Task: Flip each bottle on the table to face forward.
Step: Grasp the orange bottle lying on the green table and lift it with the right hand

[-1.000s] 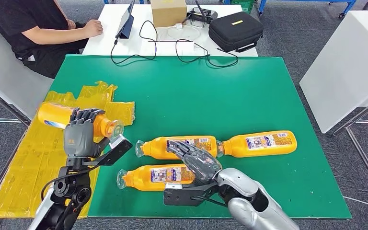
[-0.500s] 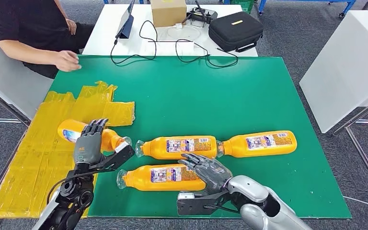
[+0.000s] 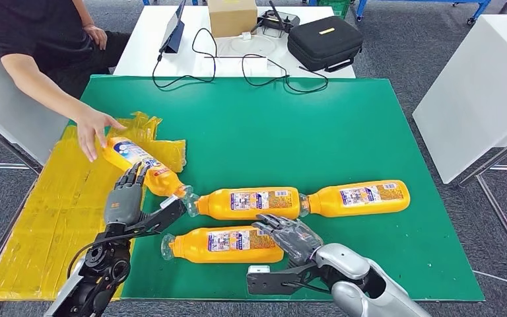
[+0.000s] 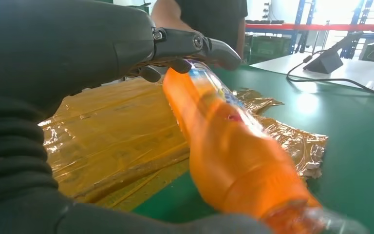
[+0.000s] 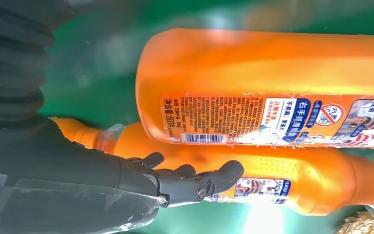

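Observation:
Three orange bottles lie on the green table (image 3: 343,125). Another bottle (image 3: 138,162) is slanted at the left, and a person's hand (image 3: 92,130) holds its base. My left hand (image 3: 125,197) is by its neck, fingers spread and resting against it. In the left wrist view this bottle (image 4: 224,146) passes between my left hand's fingers (image 4: 195,44) and thumb. The middle bottle (image 3: 247,201) and right bottle (image 3: 358,197) lie end to end. My right hand (image 3: 292,238) hovers open over the base of the front bottle (image 3: 221,243), with its fingers (image 5: 195,183) beside the bottle (image 5: 297,187).
Crumpled yellow film (image 3: 39,211) covers the table's left side. A person sits at the back left. Behind the green table are a black case (image 3: 323,43), a cardboard box (image 3: 232,16) and cables (image 3: 264,69). A white table (image 3: 475,86) stands at the right.
My left hand lowered its bottle and its fingers opened. The person reached in and took the bottle's base, swinging it. My right hand slid back toward the front bottle's base.

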